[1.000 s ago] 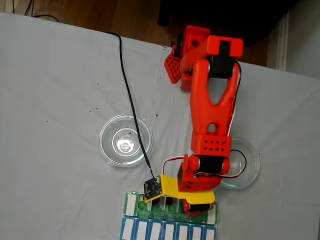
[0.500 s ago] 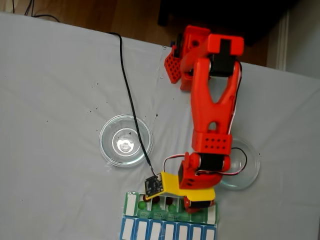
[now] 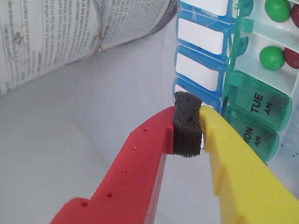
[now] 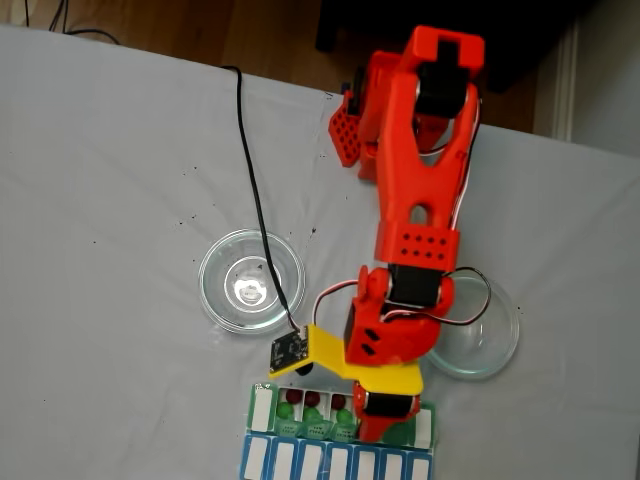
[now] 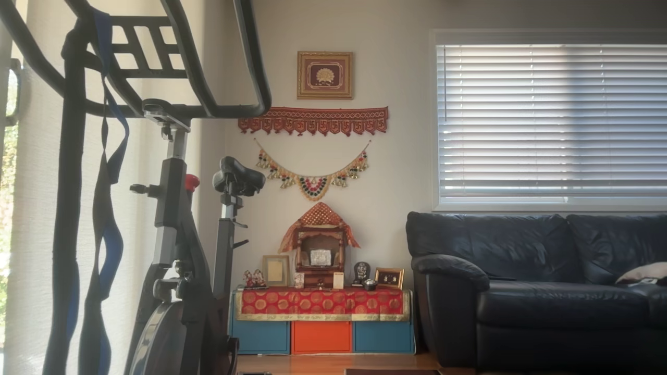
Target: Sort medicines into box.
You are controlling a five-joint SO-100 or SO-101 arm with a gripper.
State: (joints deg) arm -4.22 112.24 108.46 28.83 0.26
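Observation:
In the wrist view my gripper (image 3: 188, 122) is shut, its red finger (image 3: 140, 154) and yellow finger (image 3: 233, 154) pressed on a black foam pad, with no ball between them. It hovers beside the box (image 3: 254, 105), near the closed green TUE and MON lids. Open compartments farther along hold medicines: green balls (image 3: 271, 57) (image 3: 277, 9) with dark red ones (image 3: 292, 57) beside them. From the fixed view the gripper (image 4: 385, 425) sits over the right part of the box (image 4: 262, 408), where red (image 4: 293, 396) and green (image 4: 313, 400) balls show in the row.
Two clear glass dishes stand above the box, one at left (image 4: 250, 280) and one at right (image 4: 490, 335) partly under the arm. A black cable (image 4: 250, 170) runs across the white cloth. A round container with a printed label stands beyond the gripper. The blue-lidded row (image 4: 330, 462) adjoins the box.
The arm has risen and its wrist swung left. Compartments it covered before now show red and green balls.

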